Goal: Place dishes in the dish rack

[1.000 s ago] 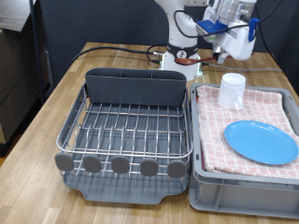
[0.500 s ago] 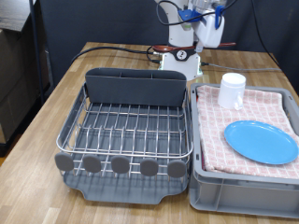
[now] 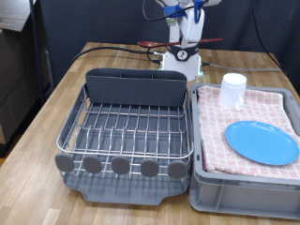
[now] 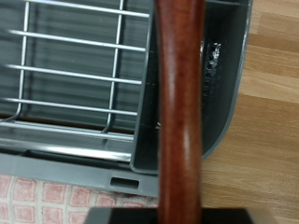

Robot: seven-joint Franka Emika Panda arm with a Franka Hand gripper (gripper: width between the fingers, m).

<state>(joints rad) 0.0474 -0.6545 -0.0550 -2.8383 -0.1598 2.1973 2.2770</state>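
Note:
At the exterior view's top, behind the rack, my gripper is shut on the brown wooden spoon, which lies level and sticks out on both sides of the fingers. In the wrist view the spoon's handle runs down the middle of the picture, above the grey utensil bin and the rack's wires. The dish rack, with its bin, holds nothing that I can see. The white cup and the light-blue plate rest on the red-checked cloth.
The grey crate with the cloth stands against the rack on the exterior view's right. Round grey discs line the rack's front. Black cables and the arm's base sit behind the rack on the wooden table.
The gripper has swung from above the cup towards the exterior view's left and upward, carrying the spoon to a spot behind the utensil bin. Cup and plate have not moved.

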